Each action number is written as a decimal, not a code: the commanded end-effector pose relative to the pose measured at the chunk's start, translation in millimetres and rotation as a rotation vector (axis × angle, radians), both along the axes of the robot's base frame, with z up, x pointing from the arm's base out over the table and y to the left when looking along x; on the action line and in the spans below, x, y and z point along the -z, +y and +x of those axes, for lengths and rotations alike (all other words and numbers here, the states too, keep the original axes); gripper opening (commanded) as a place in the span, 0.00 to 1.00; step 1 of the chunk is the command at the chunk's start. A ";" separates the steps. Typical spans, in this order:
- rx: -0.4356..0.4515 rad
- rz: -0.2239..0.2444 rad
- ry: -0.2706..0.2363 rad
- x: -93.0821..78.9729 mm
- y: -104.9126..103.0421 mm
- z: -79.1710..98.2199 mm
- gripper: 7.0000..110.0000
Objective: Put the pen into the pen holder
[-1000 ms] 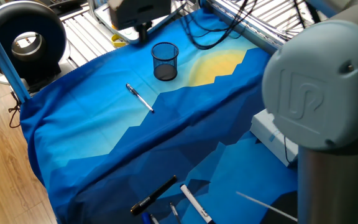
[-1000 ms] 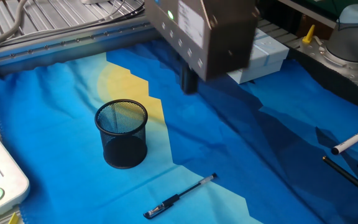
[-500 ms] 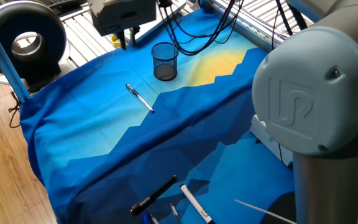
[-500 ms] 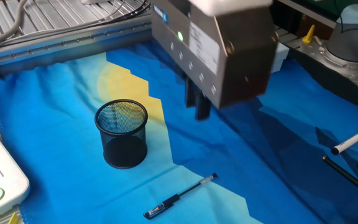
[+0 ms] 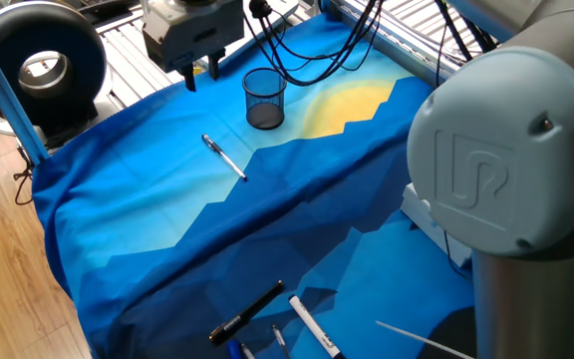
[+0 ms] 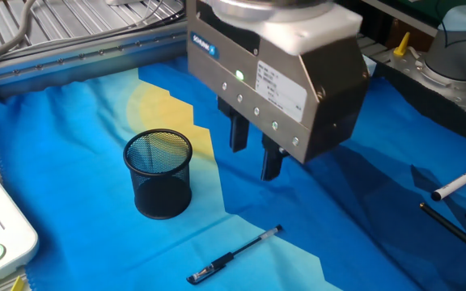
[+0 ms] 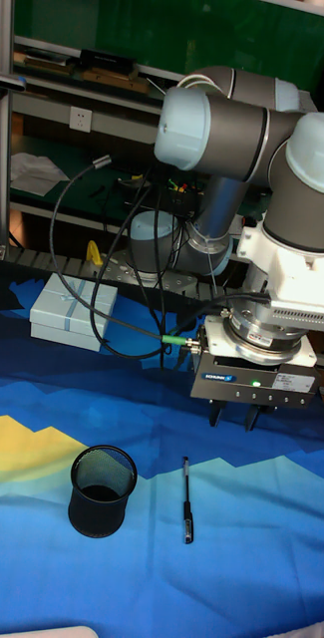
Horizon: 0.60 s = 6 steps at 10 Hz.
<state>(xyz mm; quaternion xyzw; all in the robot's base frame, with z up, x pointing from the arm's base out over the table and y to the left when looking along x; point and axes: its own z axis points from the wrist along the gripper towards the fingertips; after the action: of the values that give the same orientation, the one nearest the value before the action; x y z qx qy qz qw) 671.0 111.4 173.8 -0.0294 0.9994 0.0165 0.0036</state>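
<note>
— How is the arm (image 7: 231, 130) posed?
— Its grey joints fold above the surface, and the wrist points the end effector (image 6: 255, 155) straight down.

— And the fingers (image 6: 273, 164)?
— Two short dark fingers hang below the silver body, parted with a clear gap, gripping nothing. A green light glows on the body's face.

— Is it touching anything?
— No, it hangs in the air, fingertips clear of the surface.

The pen (image 6: 235, 257) lies flat on the cloth (image 6: 71, 121), apart from the pen holder (image 6: 159, 174), which stands upright farther back on it. The gripper (image 6: 255, 153) hangs above the cloth, beside the holder. Two markers (image 5: 267, 314) lie side by side at the cloth's near edge.
</note>
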 end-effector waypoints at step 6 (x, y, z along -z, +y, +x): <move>-0.041 -0.087 0.054 7.3 -28.4 -15.5 0.15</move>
<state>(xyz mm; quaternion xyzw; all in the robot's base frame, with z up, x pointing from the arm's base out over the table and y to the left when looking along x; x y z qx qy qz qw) 664.6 94.3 165.7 -0.0519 0.9986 -0.0077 -0.0061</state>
